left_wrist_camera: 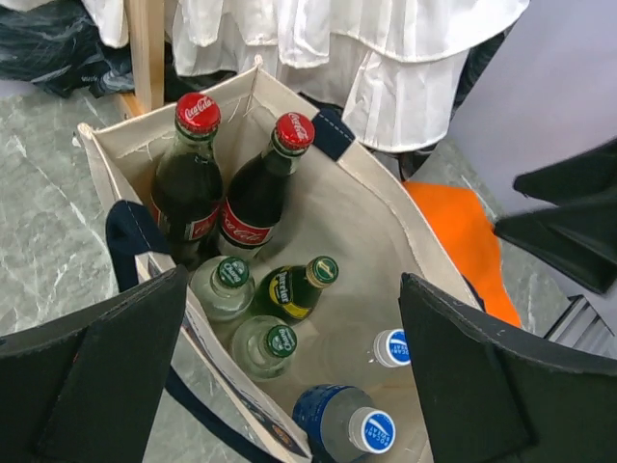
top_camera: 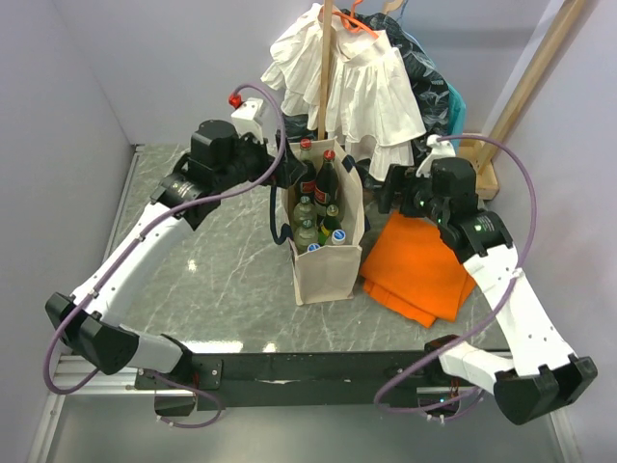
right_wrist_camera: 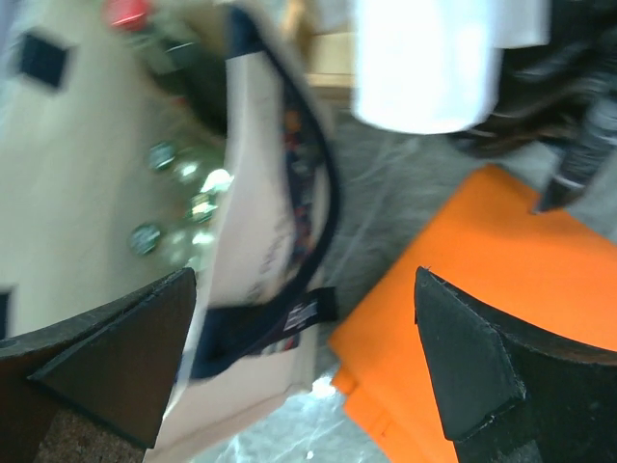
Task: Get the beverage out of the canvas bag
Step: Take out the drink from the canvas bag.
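bag: canvas bag (top_camera: 328, 262) stands upright on the marble table (top_camera: 217, 280), mouth up and wide open; a navy handle (left_wrist_camera: 130, 236) droops over the left rim, so access from above is free
contents: all beverages are inside, none lifted; two Coca-Cola bottles (left_wrist_camera: 253, 198) with red caps lean at the far end, tallest, necks near rim height; green-capped bottles (left_wrist_camera: 289, 289) in the middle; blue-capped water bottles (left_wrist_camera: 339, 422) at the near end, sitting low
left tool: left gripper (left_wrist_camera: 293, 275) hovers over the bag's left rim, pointing mostly sideways toward the mouth; jaws spread fully wide, nothing between them; judged to be lining up on a neck
right tool: right gripper (right_wrist_camera: 305, 272) just beside the bag's right wall, above the far edge of the orange cloth (top_camera: 419, 265); jaws wide apart, holding nothing; probably posted there to steady the soft wall during the pull
surroundings: white garment (top_camera: 357, 87) hangs on a wooden post (top_camera: 328, 58) right behind the bag; it crowds the far side
stage: early; approach only, no grasp yet
next: the cola necks look easiest to reach; descent should be straight, between the packed caps
risk: bottles touch one another, so a neighbour may tip; the bag may lift with the bottle
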`<state>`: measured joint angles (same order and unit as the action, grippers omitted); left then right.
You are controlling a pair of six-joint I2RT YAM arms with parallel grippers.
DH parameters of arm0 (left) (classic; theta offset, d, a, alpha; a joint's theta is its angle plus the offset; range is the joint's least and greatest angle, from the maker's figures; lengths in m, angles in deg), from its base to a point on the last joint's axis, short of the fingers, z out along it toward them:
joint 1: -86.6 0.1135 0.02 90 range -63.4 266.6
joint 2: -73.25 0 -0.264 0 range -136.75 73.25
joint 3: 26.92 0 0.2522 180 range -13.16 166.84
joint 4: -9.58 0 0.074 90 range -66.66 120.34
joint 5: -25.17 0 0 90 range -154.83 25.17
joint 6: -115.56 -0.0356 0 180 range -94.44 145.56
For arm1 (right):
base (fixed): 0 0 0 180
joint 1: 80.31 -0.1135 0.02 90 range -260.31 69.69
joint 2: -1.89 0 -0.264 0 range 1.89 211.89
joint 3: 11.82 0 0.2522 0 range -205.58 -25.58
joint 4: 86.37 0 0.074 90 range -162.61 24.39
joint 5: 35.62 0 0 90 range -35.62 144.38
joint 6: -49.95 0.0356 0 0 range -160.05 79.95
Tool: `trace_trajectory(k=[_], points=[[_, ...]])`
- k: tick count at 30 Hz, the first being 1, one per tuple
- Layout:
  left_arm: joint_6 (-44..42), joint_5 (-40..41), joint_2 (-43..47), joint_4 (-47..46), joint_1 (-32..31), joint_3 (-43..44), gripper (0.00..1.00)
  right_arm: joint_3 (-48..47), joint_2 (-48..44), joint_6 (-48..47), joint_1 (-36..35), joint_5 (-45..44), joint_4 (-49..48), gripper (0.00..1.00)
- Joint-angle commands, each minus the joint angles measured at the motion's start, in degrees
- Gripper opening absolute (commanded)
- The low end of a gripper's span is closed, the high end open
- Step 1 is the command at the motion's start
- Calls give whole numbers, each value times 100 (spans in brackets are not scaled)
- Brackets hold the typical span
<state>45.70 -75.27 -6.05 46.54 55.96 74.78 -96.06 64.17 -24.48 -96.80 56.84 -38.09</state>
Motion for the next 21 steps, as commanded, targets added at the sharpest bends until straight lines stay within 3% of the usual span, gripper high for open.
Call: trace_trajectory(k=[1, 10, 21], points=[[-159, 402, 3, -44, -249, 4, 96, -317, -339, -221, -380, 299, 54, 100], [-213, 1289, -673, 123, -882, 285, 96, -362, -208, -195, -1031, 283, 125, 100], [-151, 2748, -1271, -219, -927, 891, 96, -98, -190, -177, -1128, -52, 19, 99]])
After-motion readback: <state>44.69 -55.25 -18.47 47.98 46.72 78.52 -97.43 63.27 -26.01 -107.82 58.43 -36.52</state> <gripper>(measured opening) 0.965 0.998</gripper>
